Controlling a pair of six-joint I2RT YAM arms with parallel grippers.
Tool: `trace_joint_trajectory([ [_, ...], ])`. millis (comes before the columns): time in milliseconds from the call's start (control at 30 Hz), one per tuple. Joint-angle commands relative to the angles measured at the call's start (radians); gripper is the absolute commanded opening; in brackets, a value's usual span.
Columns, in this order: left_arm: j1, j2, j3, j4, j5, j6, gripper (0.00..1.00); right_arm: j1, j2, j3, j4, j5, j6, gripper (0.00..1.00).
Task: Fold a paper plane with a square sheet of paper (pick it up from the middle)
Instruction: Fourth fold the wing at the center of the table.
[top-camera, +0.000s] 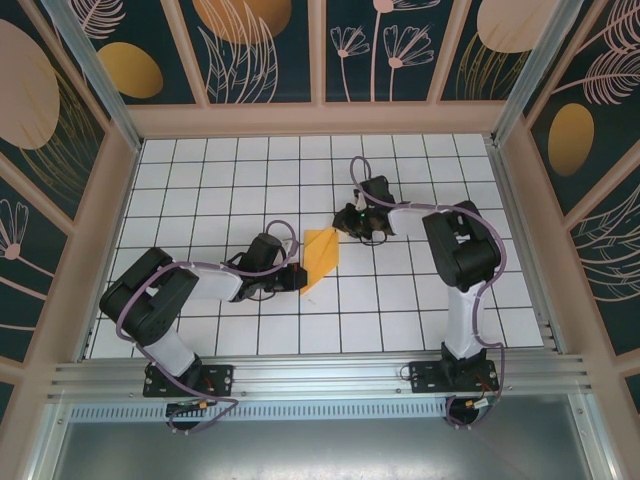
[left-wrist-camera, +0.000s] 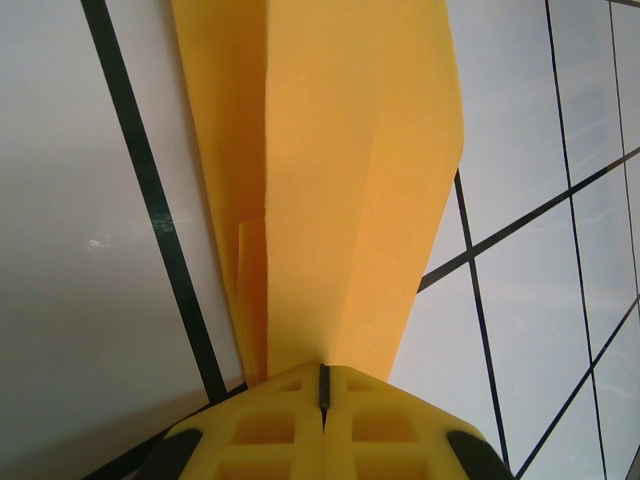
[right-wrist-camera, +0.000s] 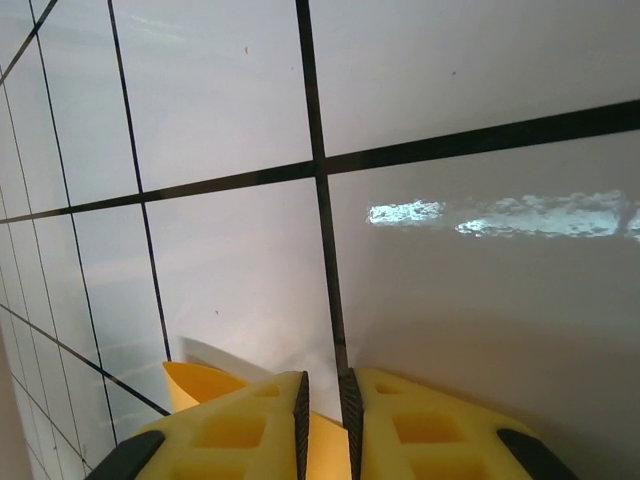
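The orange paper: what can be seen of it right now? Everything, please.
The orange paper is a thin, matte, bright-orange sheet folded into a long tapering shape, with lengthwise creases and overlapping layers. It sits mid-way across the white gridded table, between the two arms. The left gripper is shut on its narrow end. The right gripper is at the wider far corner, its fingers slightly apart with orange showing between them. Whether it actually grips the paper is unclear.
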Motion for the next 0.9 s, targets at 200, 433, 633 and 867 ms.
trace_joint_trajectory([
  [200, 0.003, 0.055, -0.045, -0.201, -0.085, 0.026, 0.00, 0.063, -0.239, -0.119, -0.015, 0.019, -0.033, 0.23],
  [433, 0.004, 0.058, -0.033, -0.197, -0.073, 0.027, 0.00, 0.205, -0.146, -0.133, 0.070, -0.050, 0.028, 0.20],
  [633, 0.003, 0.055, -0.030, -0.208, -0.063, 0.035, 0.01, 0.221, -0.074, -0.157, 0.106, -0.020, 0.062, 0.19],
  [867, 0.004, 0.008, -0.033, -0.263, -0.010, 0.081, 0.05, 0.197, -0.011, -0.161, 0.067, 0.034, 0.049, 0.18],
])
